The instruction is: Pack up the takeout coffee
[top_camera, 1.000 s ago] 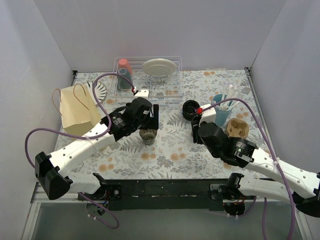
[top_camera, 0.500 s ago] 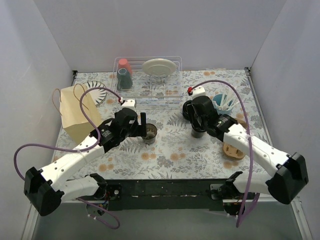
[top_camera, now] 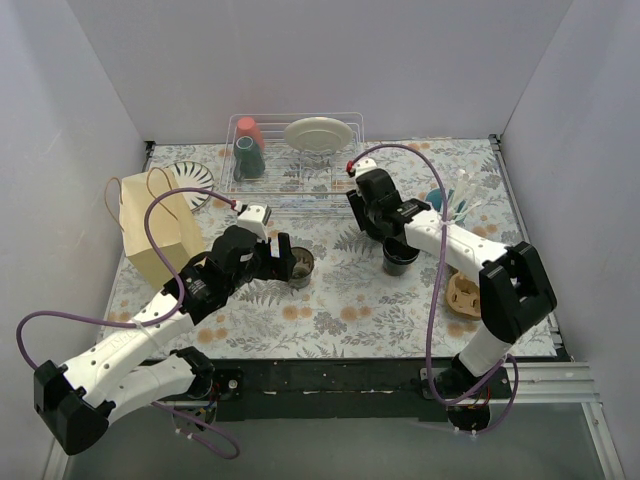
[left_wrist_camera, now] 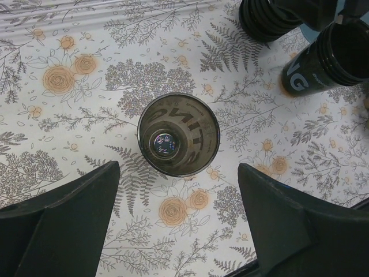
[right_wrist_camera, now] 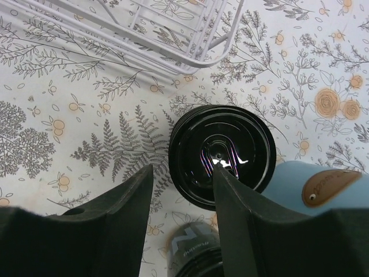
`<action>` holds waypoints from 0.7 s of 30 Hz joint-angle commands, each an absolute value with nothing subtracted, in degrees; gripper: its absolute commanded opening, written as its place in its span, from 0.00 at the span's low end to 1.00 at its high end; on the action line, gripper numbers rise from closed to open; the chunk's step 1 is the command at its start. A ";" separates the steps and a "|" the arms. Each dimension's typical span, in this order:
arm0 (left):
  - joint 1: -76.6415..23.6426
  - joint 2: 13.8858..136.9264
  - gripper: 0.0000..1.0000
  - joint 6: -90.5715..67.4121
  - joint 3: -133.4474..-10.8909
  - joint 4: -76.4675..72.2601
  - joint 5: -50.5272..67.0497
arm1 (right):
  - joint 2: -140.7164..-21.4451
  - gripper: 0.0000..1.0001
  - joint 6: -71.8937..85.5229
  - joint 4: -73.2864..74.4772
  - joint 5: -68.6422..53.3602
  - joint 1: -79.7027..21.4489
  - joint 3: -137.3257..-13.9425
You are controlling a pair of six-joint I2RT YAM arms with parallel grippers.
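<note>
Evidently unpacked: open cup point(left_wrist_camera: 179, 135), stacked cups point(right_wrist_camera: 222, 156) outside brown paper bag point(top_camera: 155, 235); left hand point(left_wrist_camera: 179, 173) wide, right hand point(right_wrist_camera: 181, 173) narrower, both empty.

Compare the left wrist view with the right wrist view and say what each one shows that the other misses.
Only the left wrist view shows the open black cup, seen from straight above. Only the right wrist view shows the wire rack. Both show the ringed black lid and the lettered black cup beside it.
</note>
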State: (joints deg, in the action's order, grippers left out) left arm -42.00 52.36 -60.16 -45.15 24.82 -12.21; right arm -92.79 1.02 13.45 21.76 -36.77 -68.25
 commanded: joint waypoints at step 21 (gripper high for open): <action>-41.92 51.24 0.83 -58.89 -44.74 23.99 -12.83 | -100.28 0.36 3.08 11.25 22.50 -35.60 -71.54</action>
